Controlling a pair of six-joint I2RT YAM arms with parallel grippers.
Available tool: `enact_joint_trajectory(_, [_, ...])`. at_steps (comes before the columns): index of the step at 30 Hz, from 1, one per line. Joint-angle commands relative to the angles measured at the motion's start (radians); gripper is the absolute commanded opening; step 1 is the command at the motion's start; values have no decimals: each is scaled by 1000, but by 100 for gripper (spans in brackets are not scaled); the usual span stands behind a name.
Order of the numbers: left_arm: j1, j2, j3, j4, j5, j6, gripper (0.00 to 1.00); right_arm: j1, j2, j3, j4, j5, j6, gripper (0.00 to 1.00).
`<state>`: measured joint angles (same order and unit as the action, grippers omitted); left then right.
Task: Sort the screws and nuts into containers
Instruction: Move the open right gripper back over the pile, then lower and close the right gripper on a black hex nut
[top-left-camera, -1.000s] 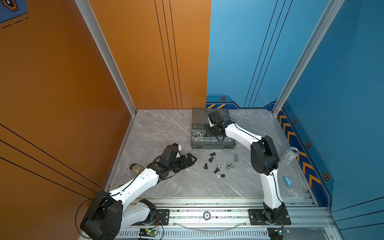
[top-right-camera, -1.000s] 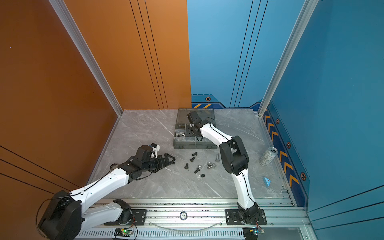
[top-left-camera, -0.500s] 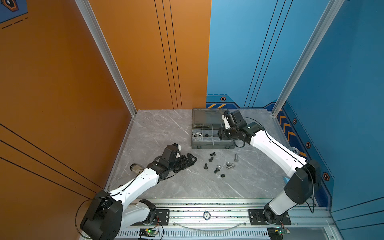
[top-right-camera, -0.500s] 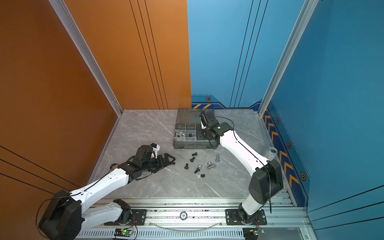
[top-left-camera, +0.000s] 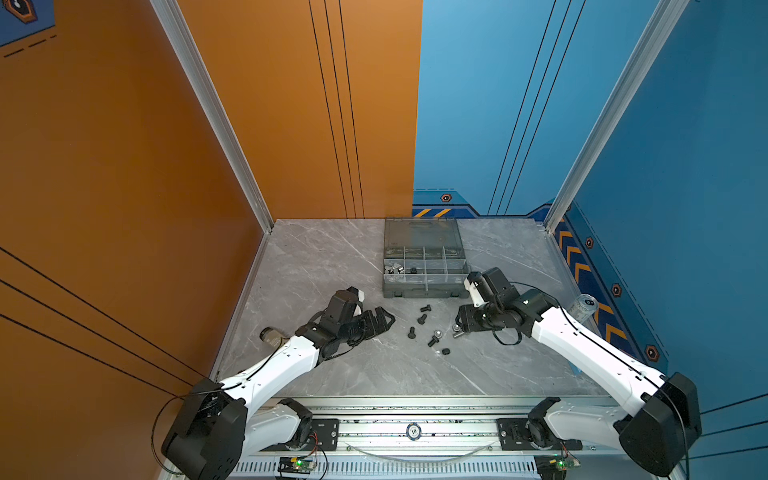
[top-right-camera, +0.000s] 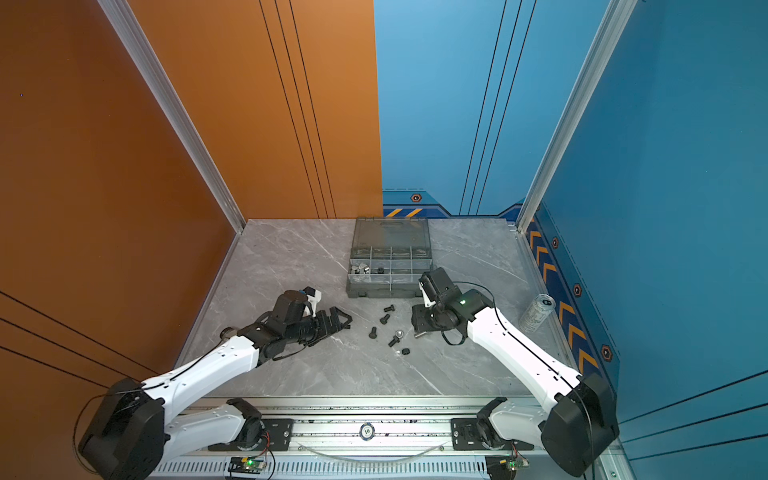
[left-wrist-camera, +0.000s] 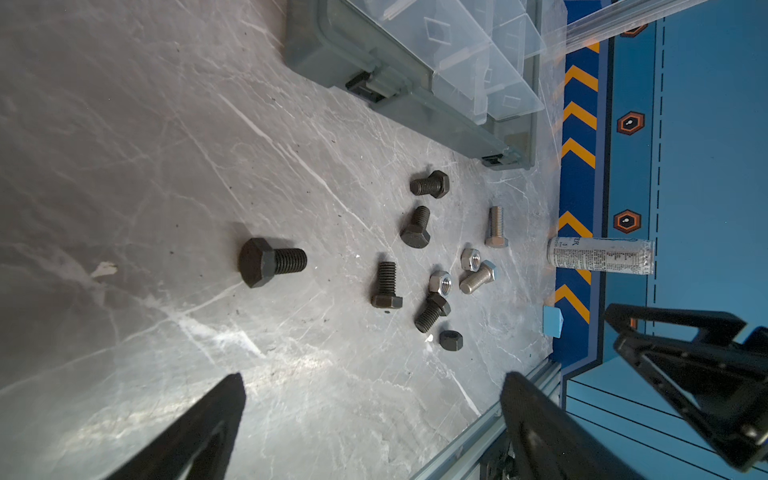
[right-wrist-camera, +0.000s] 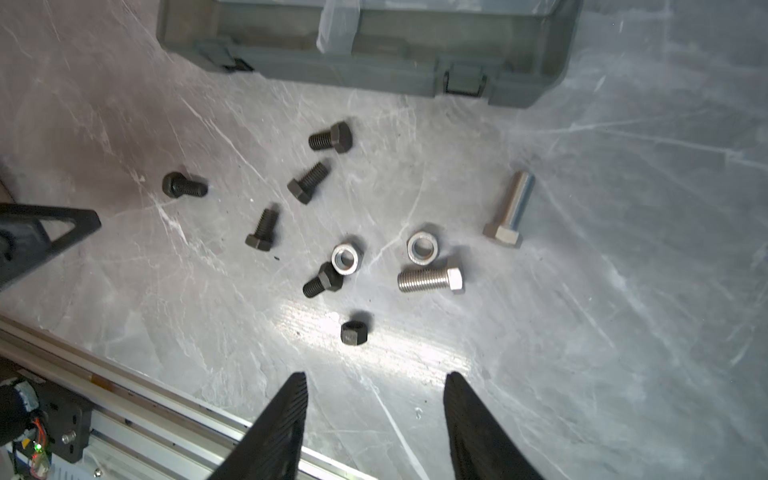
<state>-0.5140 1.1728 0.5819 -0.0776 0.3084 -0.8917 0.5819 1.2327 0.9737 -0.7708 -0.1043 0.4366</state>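
Loose screws and nuts lie on the grey table in front of the containers, the compartments of a grey organizer box (top-left-camera: 424, 286) (top-right-camera: 388, 291) with its lid open. In the right wrist view I see several black screws (right-wrist-camera: 307, 183), two silver screws (right-wrist-camera: 430, 279), two silver nuts (right-wrist-camera: 345, 258) and a black nut (right-wrist-camera: 354, 332). My right gripper (right-wrist-camera: 376, 376) (top-left-camera: 459, 326) hovers open just right of the pile, nothing between its fingers. My left gripper (left-wrist-camera: 374, 376) (top-left-camera: 382, 322) stands wide open left of the pile, empty. One compartment holds silver nuts (top-left-camera: 394, 268).
A silver drink can (top-left-camera: 584, 307) (left-wrist-camera: 600, 255) stands by the right wall. A small blue block (left-wrist-camera: 552, 322) sits near the front right edge. A small cylinder (top-left-camera: 270, 336) lies by the left wall. The metal rail (top-left-camera: 415, 411) with a poker chip (top-left-camera: 413, 431) runs along the front.
My right arm has swung from over the organizer box out towards the front and a little up, to hover above the table beside the loose screws, its jaws opening a little wider. The left arm has not moved.
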Motion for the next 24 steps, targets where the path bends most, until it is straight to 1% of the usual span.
enact_joint_trajectory(1, [-13, 13, 25, 1, 16, -7, 98, 32, -19, -58, -18, 19, 57, 56])
enact_joint_trajectory(6, [-25, 20, 28, 4, 12, -9, 97, 63, -11, -121, 15, 33, 100, 55])
enact_joint_trajectory(11, [-34, 22, 30, 2, 4, -10, 98, 93, 15, -150, 59, 32, 134, 55])
enact_joint_trajectory(18, [-40, 24, 32, 1, -1, -10, 98, 111, 98, -135, 99, 33, 164, 56])
enact_joint_trajectory(19, [-40, 25, 32, 2, -2, -10, 98, 143, 114, -135, 106, 34, 166, 56])
enact_joint_trajectory(24, [-41, 31, 32, 5, -2, -11, 98, 167, 191, -110, 128, 33, 173, 56])
